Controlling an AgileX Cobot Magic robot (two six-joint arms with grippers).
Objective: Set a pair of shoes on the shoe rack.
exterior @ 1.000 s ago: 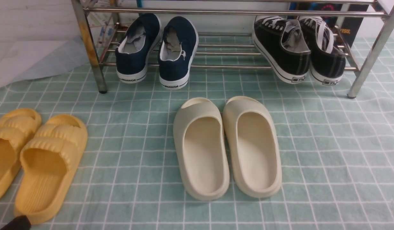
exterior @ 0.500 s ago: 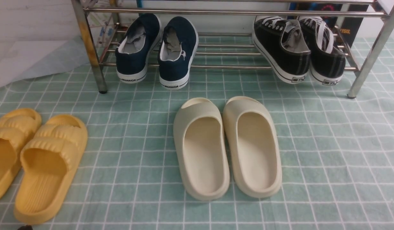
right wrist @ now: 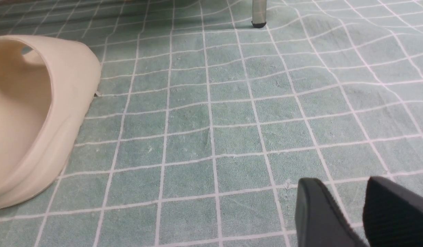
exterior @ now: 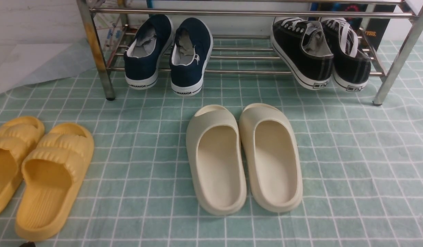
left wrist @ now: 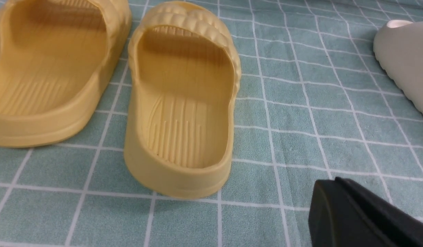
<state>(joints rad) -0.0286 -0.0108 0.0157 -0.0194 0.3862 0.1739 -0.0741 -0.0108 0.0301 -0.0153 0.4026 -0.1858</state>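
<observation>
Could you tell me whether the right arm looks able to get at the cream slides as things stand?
Probably yes: the cream slides lie in front of the rack, and nothing visible covers them.

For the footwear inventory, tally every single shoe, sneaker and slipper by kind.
Navy-blue canvas slip-on sneakers: 2
Black canvas lace-up sneakers: 2
Cream foam slides: 2
Yellow ribbed foam slippers: 2
Total: 8

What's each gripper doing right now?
Left gripper: closed, holding nothing.
Right gripper: open, a gap between the fingertips, nothing held.
</observation>
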